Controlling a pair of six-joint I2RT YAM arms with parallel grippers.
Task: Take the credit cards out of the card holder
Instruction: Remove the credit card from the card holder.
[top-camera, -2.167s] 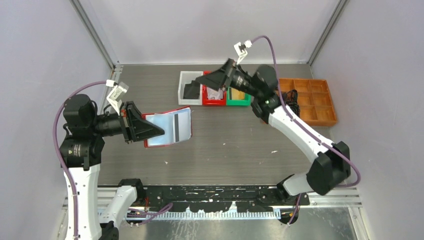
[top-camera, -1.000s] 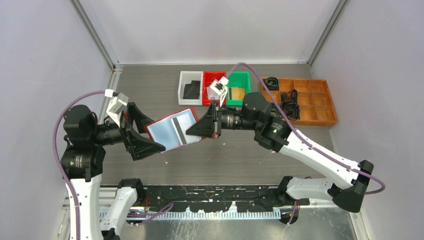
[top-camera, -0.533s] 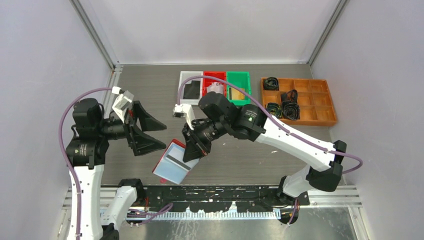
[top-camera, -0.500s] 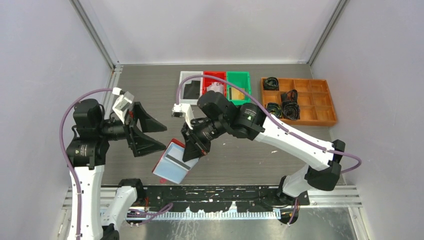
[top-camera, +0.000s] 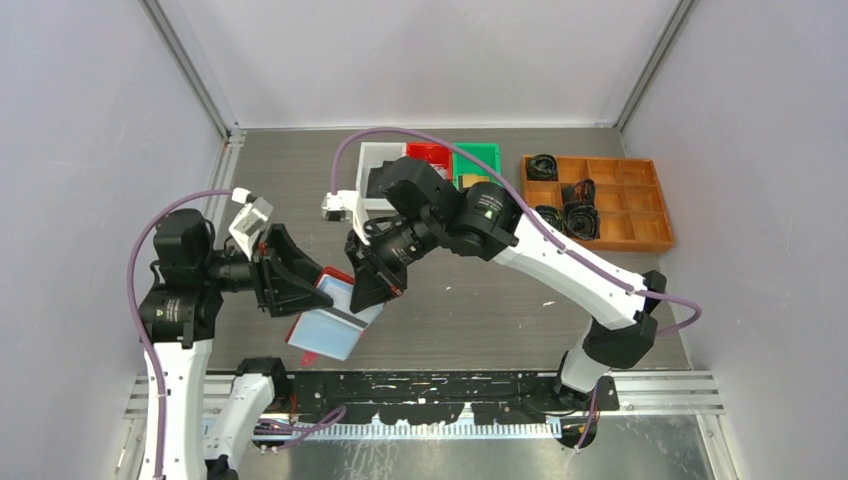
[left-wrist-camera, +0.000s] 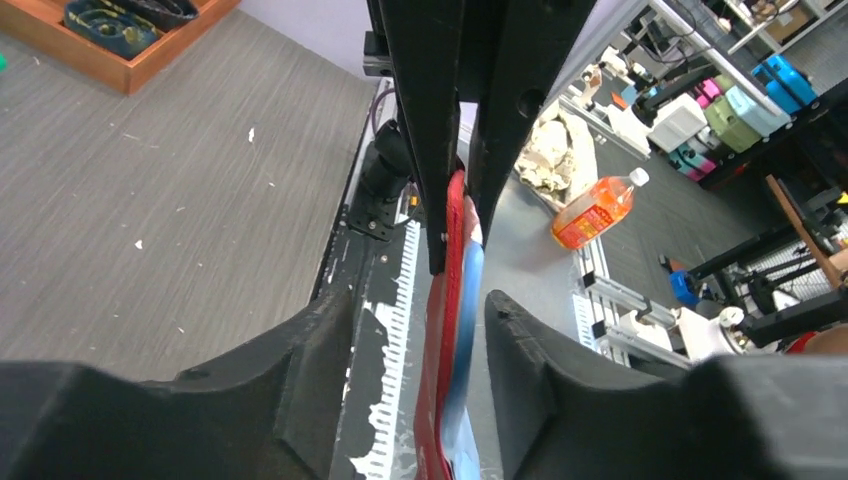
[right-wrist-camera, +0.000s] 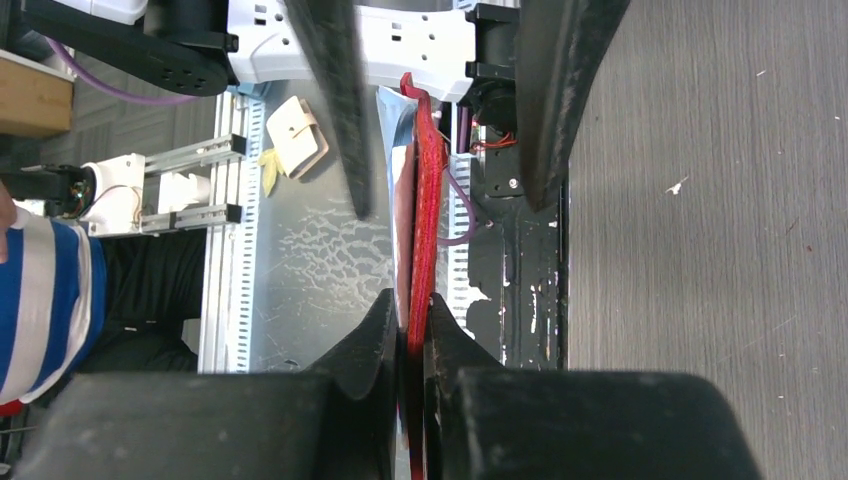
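card holder (top-camera: 330, 320) is up off the counter (top-camera: 300, 180), open, pale blue page toward the top camera, red cover showing at the far and near edges. One credit card (top-camera: 344, 316) reads as a dark stripe across that page; can't make out any other cards.

Delta vs 0.5 s ago: the holder has moved up and away from the front rail, and now sits between the left hand's fingers. Back then the left hand was well clear of it. 2.2 s ago the left hand had it and the right was over the bins.

Containers, all well beyond the card holder at the back:
- white bin (top-camera: 372, 160): flat black item, partly behind the right arm
- red bin (top-camera: 430, 152): contents hidden
- green bin (top-camera: 480, 155): something tan, mostly hidden
- orange tray (top-camera: 610, 215), further out on the right arm's side: black coiled parts (top-camera: 580, 190) in a few compartments

right hand (top-camera: 368, 290): clenched on the holder's far edge. Right wrist view shows the fingers (right-wrist-camera: 385, 340) pinching the red cover edge-on.

left hand (top-camera: 322, 290): about half open and closing, fingers (left-wrist-camera: 300, 400) either side of the holder. Left wrist view shows a gap on both sides, no contact visible.
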